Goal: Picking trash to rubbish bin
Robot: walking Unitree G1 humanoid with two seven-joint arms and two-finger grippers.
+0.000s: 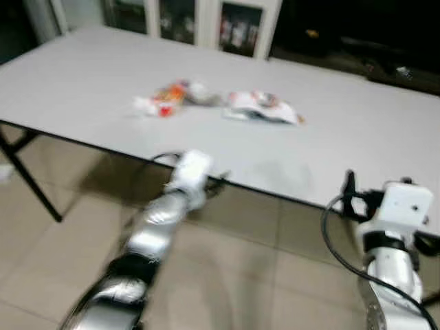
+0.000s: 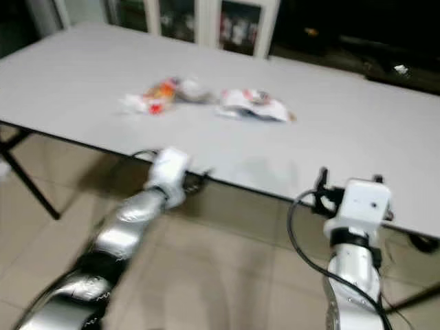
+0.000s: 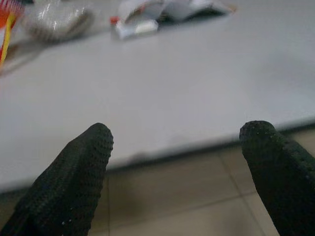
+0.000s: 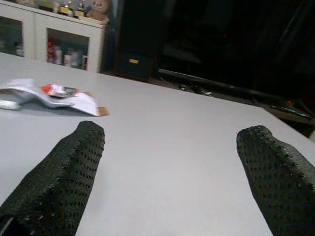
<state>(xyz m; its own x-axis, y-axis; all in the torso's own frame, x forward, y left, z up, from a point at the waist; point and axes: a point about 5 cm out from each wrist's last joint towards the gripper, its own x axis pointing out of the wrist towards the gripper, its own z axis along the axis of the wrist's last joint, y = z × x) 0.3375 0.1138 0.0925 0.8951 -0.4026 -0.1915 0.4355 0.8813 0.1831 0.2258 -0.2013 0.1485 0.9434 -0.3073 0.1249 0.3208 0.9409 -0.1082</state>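
Trash lies mid-table on the grey table (image 1: 75,82): an orange and white wrapper (image 1: 167,98), a crumpled silvery piece (image 1: 200,93) and a white wrapper with red print (image 1: 263,107). My left gripper (image 3: 179,132) is open at the table's front edge, level with the tabletop and short of the trash, nothing between its fingers. The left arm's wrist (image 1: 189,172) is blurred. My right gripper (image 4: 172,132) is open too, high over the table's right part, with the white wrapper (image 4: 54,96) off to its left. The right wrist (image 1: 404,206) sits at the front edge.
Black folding table legs (image 1: 34,185) stand under the left end on a beige tiled floor (image 1: 227,275). A white glass-door cabinet (image 1: 237,27) stands behind the table. Dark furniture (image 1: 364,41) lines the back right.
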